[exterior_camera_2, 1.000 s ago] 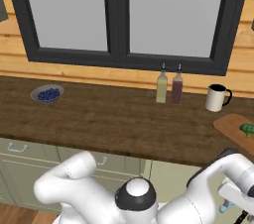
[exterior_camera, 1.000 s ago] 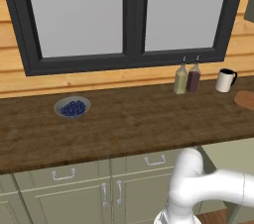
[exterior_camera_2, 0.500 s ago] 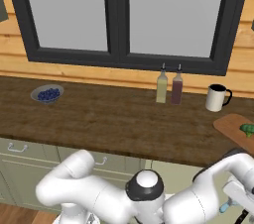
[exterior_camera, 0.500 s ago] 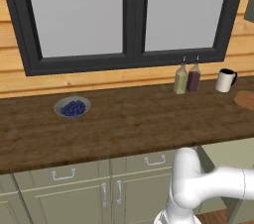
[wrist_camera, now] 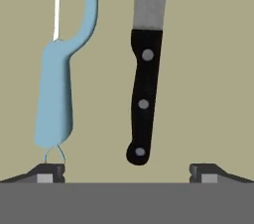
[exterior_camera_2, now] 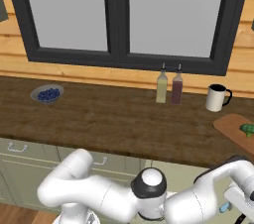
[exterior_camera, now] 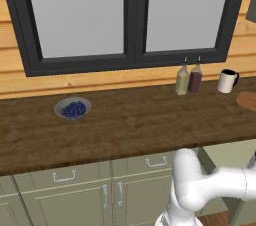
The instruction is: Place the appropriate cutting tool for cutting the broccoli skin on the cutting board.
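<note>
Getting cropped at 3 o'clock, the cutting board (exterior_camera_2: 233,128) sits at the surface's (exterior_camera_2: 114,121) edge with broccoli (exterior_camera_2: 247,129) on it. The end effector (wrist_camera: 126,171) is spread open over a blue peeler (wrist_camera: 57,89) and black-handled knife (wrist_camera: 144,79), blade cut off. A bowl (exterior_camera: 73,107) holds blueberries.

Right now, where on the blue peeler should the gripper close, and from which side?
Probably on the peeler's broad flat handle, coming straight down from above: it lies flat, and the thin blade loop offers little to pinch. The open gripper sits nearer the black-handled knife, so it should shift toward the peeler first.
</note>
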